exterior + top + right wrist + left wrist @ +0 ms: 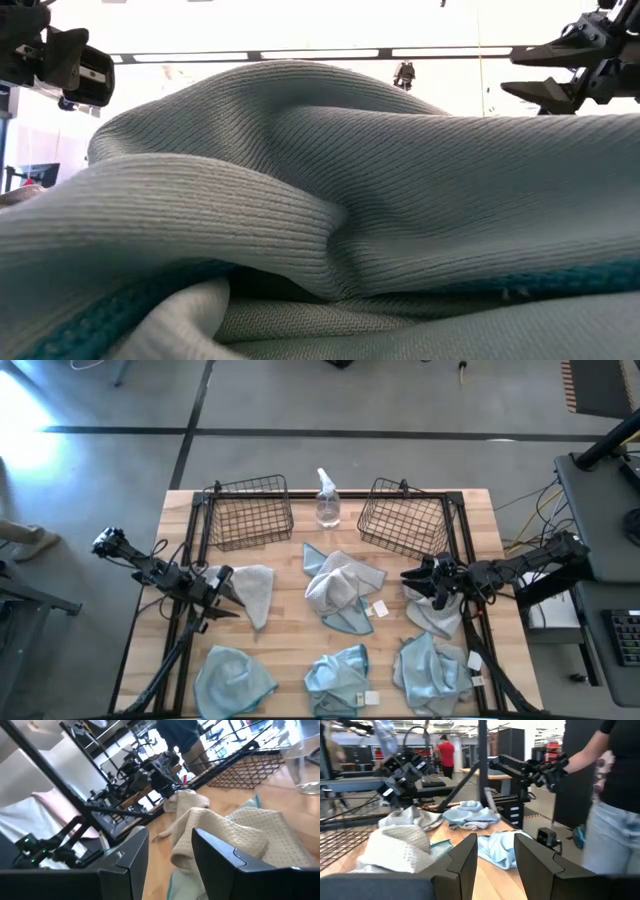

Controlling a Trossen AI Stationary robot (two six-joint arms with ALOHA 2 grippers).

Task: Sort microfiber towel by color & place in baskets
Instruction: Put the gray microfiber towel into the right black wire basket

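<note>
On table: microfiber towel (344,592) pile mid-table, others scattered, none binned
baskets: baskets (250,512) at far edge, hold nothing
left gripper (228,588): fingers apart, holds nothing, beside grey cloth (254,590)
right gripper (415,578): fingers apart, holds nothing, near pile
tip: likely pinch one cloth's top fold only, lift clear

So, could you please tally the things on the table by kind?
Dark wire-mesh baskets: 2
Clear spray bottle: 1
Soft microfiber cloth heaps, teal-blue or pale grey: 6
Total: 9
</note>
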